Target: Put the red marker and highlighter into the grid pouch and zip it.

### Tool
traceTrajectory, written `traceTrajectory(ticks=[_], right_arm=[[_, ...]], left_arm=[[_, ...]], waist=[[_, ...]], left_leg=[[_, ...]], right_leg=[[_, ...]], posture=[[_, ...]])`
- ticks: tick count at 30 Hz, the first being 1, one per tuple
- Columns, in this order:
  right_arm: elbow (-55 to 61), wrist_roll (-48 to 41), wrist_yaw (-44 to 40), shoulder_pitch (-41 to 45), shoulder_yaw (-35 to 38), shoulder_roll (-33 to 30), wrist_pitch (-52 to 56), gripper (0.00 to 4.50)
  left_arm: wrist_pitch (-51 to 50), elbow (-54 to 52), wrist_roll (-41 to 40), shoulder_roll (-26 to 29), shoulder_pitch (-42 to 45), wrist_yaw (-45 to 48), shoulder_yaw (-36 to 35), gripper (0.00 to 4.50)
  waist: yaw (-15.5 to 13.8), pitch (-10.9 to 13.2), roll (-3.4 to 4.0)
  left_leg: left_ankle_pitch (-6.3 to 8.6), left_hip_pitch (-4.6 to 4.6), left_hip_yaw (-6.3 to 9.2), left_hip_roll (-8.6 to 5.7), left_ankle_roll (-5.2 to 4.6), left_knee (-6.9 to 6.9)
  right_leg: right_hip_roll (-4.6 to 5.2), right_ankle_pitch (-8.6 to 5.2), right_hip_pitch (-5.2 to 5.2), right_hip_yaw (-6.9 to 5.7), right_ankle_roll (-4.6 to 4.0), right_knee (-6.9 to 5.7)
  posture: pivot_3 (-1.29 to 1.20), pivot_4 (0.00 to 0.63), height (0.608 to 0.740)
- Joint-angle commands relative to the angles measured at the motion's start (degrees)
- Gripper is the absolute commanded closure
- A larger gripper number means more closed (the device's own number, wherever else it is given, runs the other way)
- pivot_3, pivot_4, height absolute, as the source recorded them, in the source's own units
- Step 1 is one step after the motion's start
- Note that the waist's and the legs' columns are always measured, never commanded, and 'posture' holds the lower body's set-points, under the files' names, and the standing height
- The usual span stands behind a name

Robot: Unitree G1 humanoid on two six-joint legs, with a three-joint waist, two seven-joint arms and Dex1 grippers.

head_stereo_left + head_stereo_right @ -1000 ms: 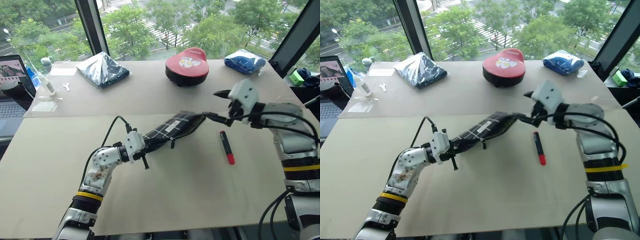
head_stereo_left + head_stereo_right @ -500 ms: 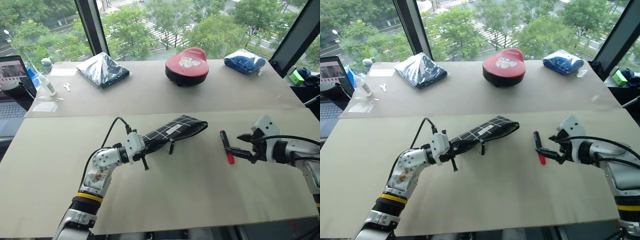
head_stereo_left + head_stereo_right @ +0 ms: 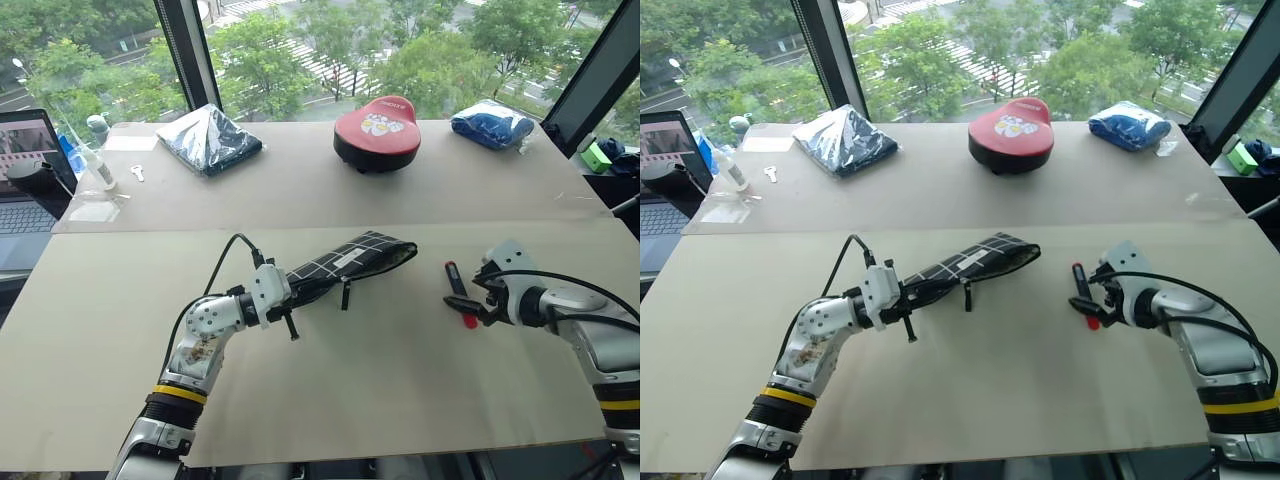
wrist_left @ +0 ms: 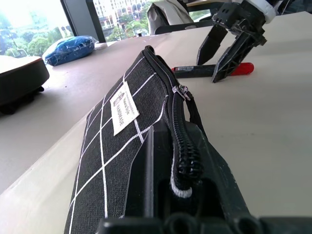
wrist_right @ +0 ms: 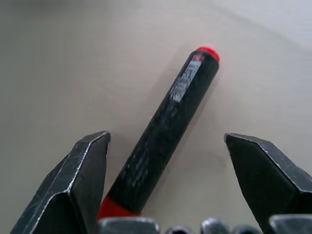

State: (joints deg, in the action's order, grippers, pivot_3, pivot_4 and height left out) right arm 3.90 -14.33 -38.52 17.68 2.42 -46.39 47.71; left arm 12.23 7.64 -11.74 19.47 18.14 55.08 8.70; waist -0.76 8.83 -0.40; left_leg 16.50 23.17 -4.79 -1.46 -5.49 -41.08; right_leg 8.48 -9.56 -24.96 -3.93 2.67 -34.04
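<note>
The grid pouch (image 3: 352,261), black with white lines and a small white label, sticks out from my left gripper (image 3: 288,288), which is shut on its near end and holds it just above the table. Its zipper pull (image 4: 183,90) and black strap hang at the side. The red marker (image 3: 458,292) lies on the table to the right of the pouch's far end. My right gripper (image 3: 468,303) is open and lowered over the marker (image 5: 165,131), with one finger (image 5: 80,180) on each side of it. The highlighter is out of view.
At the back of the table sit a dark bagged cloth bundle (image 3: 208,138), a red padded seat (image 3: 376,130) and a blue bagged bundle (image 3: 491,122). A laptop (image 3: 25,150) and a bottle (image 3: 97,150) stand at the far left. Bare tabletop (image 3: 380,380) lies in front.
My right gripper has dropped from beside the pouch's far end down to the table on the right and now straddles the marker. The left gripper and pouch have stayed put.
</note>
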Motion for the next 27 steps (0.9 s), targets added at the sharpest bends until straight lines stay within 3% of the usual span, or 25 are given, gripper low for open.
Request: traceTrajectory(ticks=[1, 10, 16, 22, 27], right_arm=[[-2.50, 2.28, 3.16, 0.61, -0.42, 0.56, 2.43, 1.04], [-1.13, 0.43, 1.93, 0.94, 1.00, 0.38, 2.67, 3.98], [-0.50, 1.96, 3.37, 3.84, 3.88, 0.55, -7.59, 4.01], [8.23, 5.91, -7.79, 1.50, 1.64, -9.71, -26.05, 4.01], [14.81, 4.45, -13.49, 1.58, -0.10, -12.18, -28.63, 4.01]], left_arm=[[0.52, -1.50, -1.27, -0.26, 0.58, -0.40, -0.61, 4.50], [0.65, -1.59, -1.25, -0.24, 0.78, -0.70, -0.65, 4.50], [0.66, -1.45, -1.28, -0.31, 0.91, -0.67, -0.60, 4.50], [0.82, -0.71, -1.25, -0.29, 1.50, -0.23, -0.52, 4.50], [0.98, -0.25, -1.33, -0.27, 1.82, 0.16, -0.52, 4.50]], waist=[[0.00, -0.01, -0.02], [-0.20, -0.01, -0.02], [-0.04, -0.01, -0.01], [0.00, 0.01, 0.02], [0.06, 0.02, -0.02]], left_leg=[[0.00, -0.02, 0.00, 0.00, 0.00, 0.00], [0.05, -0.03, 0.02, 0.00, -0.09, -0.18], [0.05, 0.00, 0.02, 0.00, -0.09, -0.18], [0.04, 0.11, 0.00, -0.06, -0.07, -0.11], [0.03, 0.03, -0.01, 0.01, -0.06, -0.15]], right_leg=[[0.00, 0.00, 0.03, 0.00, 0.00, 0.01], [0.00, 0.02, 0.14, 0.00, 0.04, 0.01], [0.00, 0.02, 0.10, 0.00, 0.04, 0.01], [-0.05, 0.01, -0.06, 0.01, 0.08, 0.00], [-0.11, 0.00, 0.05, 0.00, 0.09, 0.03]], posture=[[0.00, 0.150, 0.740], [0.00, 0.150, 0.740], [0.00, 0.150, 0.740], [0.00, 0.150, 0.740], [0.00, 0.150, 0.740]])
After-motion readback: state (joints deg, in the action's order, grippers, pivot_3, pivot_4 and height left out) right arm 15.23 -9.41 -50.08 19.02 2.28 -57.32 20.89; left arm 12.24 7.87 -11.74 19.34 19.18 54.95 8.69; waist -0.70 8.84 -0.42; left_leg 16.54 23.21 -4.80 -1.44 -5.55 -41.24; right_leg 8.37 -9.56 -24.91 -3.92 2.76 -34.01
